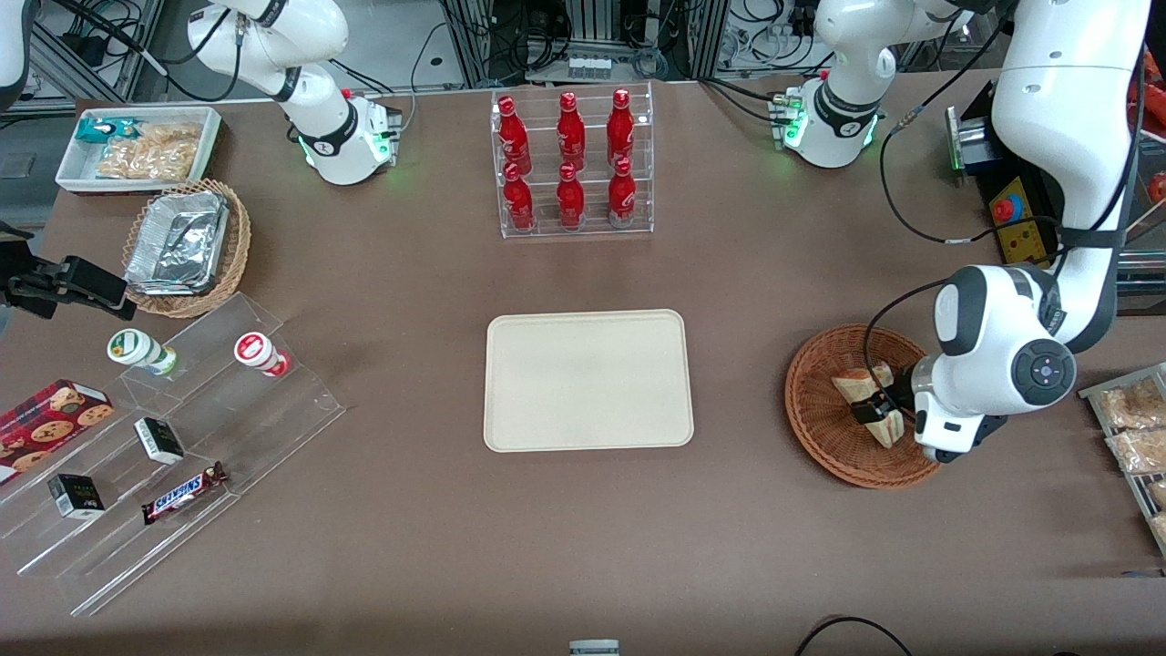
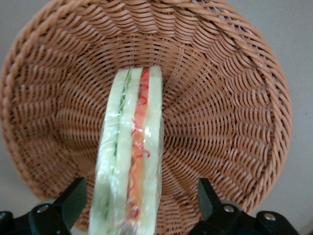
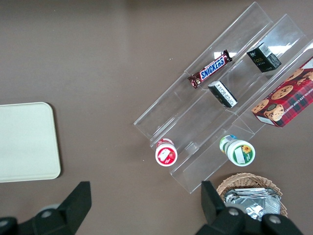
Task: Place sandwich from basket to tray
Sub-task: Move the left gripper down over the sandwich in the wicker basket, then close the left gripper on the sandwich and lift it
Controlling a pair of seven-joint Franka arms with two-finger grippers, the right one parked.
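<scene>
Left wrist view shows the gripper open astride the sandwich in the basket, fingers flanking its bread faces, long axis running straight ahead between them.

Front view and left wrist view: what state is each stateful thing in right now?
sandwich: wrapped, standing on edge in the basket, between the open jaws, not yet gripped.
basket: upright, holding the sandwich.
tray: flat on the table, nothing on it.
gripper: above the basket, jaws open on either side of the sandwich.
bottles: upright in the clear rack, capped.
</scene>
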